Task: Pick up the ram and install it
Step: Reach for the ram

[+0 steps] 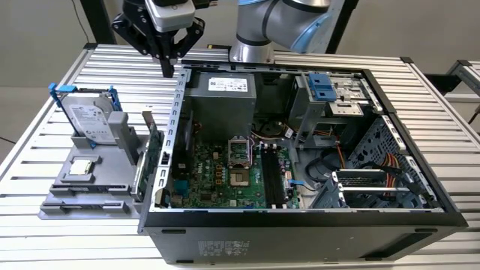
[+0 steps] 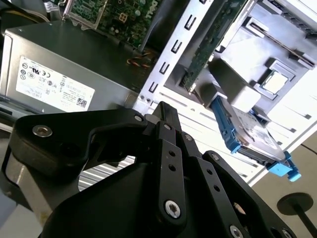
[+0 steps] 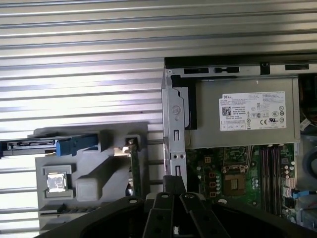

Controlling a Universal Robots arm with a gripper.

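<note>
Frankly, the ram cannot be singled out with certainty. The likeliest place is the gray rack on the table, at the exterior view's left of the open case. There a thin board stands on edge just beside the case wall. It reads dark green, though, and shows nearly edge-on in the exterior view and fully edge-on in the first wrist view, so neither a row of chips nor any blue can be checked. The black slots on the motherboard look bare, though they are narrow and dim.

The gripper hangs above the table at the case's far corner, well apart from the board. Its fingers taper to one tip, pressed together with nothing between them.

The rack also carries an upright drive in blue rails and a square chip. The board hides whatever stands behind it. The gripper's black links cover the nearer part of rack and case in the first wrist view. The arm is cut off at the exterior view's upper edge.
</note>
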